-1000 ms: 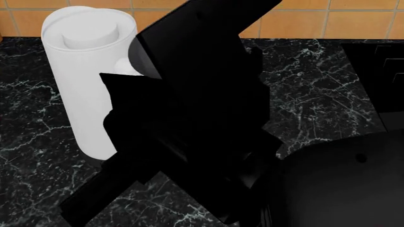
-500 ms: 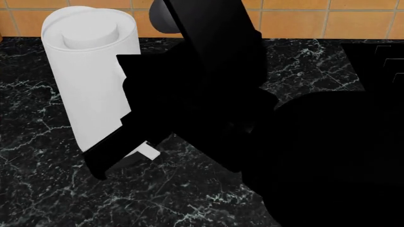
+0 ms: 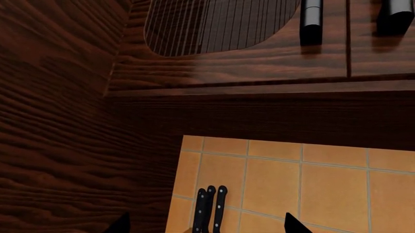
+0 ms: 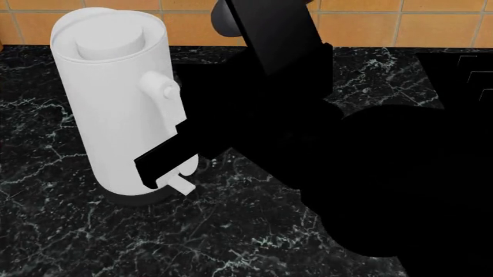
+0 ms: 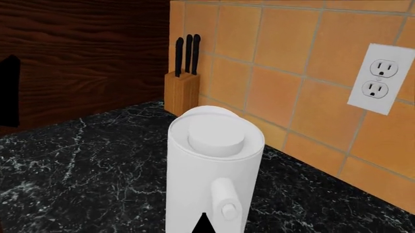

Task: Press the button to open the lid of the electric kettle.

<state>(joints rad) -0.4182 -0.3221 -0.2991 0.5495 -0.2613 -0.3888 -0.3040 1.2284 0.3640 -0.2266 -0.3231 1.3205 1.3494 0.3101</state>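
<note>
In the head view a black arm hides most of the counter, and the right gripper [image 4: 158, 167] is only a dark shape low against the electric kettle [image 4: 115, 115], just above its small tab [image 4: 179, 184]; how wide its jaws stand I cannot tell. The lid [image 4: 108, 34] lies closed on top.

The right wrist view shows the handle button [image 5: 228, 210], a knife block [image 5: 182, 94] and a wall outlet [image 5: 380, 77] beyond the kettle.

The left gripper [image 3: 204, 224] shows only two tips, set wide apart, before wooden cabinets [image 3: 272, 63].

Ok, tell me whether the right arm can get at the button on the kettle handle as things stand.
Probably yes. The right wrist view looks straight at the electric kettle, its handle button facing the camera with nothing between. The lid is still shut.
</note>
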